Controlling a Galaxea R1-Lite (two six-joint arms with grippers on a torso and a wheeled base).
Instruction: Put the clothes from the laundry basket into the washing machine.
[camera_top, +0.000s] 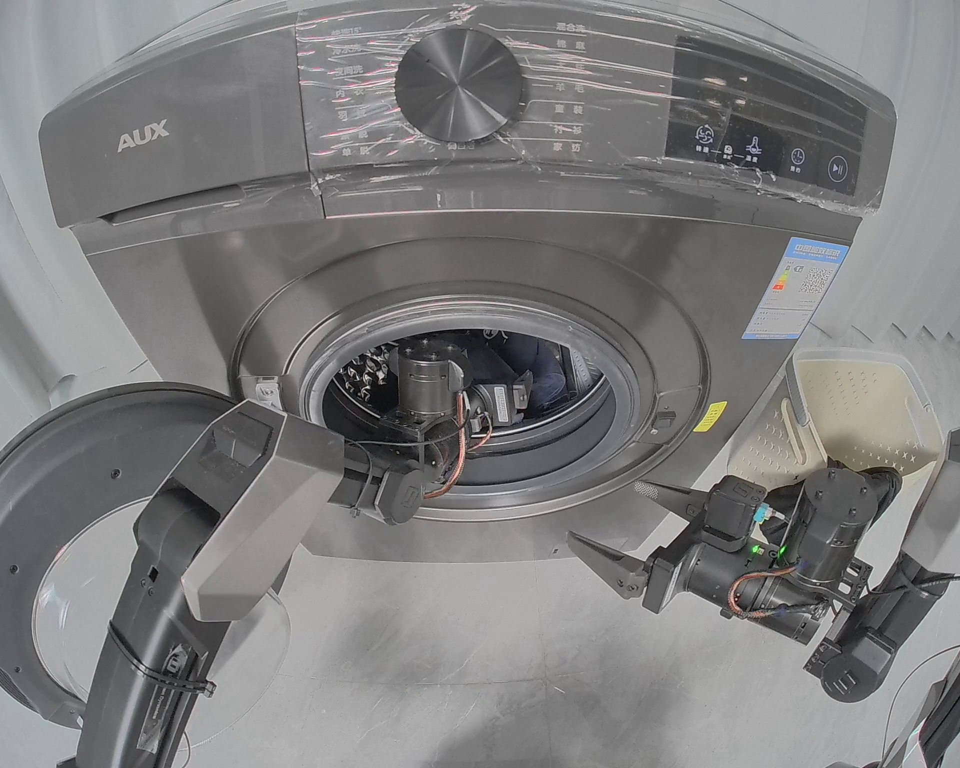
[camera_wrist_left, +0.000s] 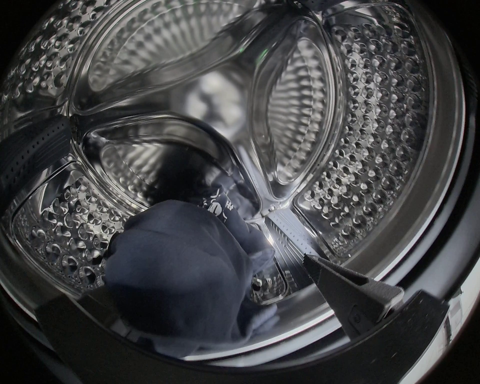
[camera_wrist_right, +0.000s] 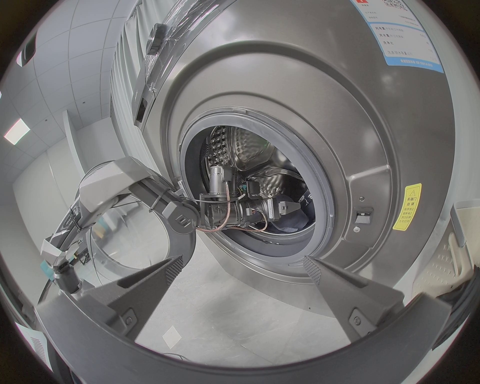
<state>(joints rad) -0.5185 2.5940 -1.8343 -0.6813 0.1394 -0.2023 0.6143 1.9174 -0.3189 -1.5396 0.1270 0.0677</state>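
The grey washing machine (camera_top: 200, 290) stands with its round door (camera_top: 60, 520) swung open to the left. My left gripper (camera_wrist_left: 240, 260) is inside the steel drum (camera_wrist_left: 380, 125) and is open. One finger (camera_wrist_left: 350, 290) shows bare, while a dark navy garment (camera_wrist_left: 175, 270) bunched on the drum's lower wall hides the other. The same garment (camera_top: 535, 365) shows through the opening past the left wrist. My right gripper (camera_top: 606, 514) hangs open and holds nothing, outside the machine below the opening's right side. The cream laundry basket (camera_top: 860, 410) leans by the machine's right corner, its perforated inner wall bare.
The left arm's grey forearm (camera_top: 260, 490) crosses in front of the open door. Pale floor (camera_top: 480, 650) spreads in front of the machine. The rubber seal (camera_wrist_right: 320, 200) rings the opening.
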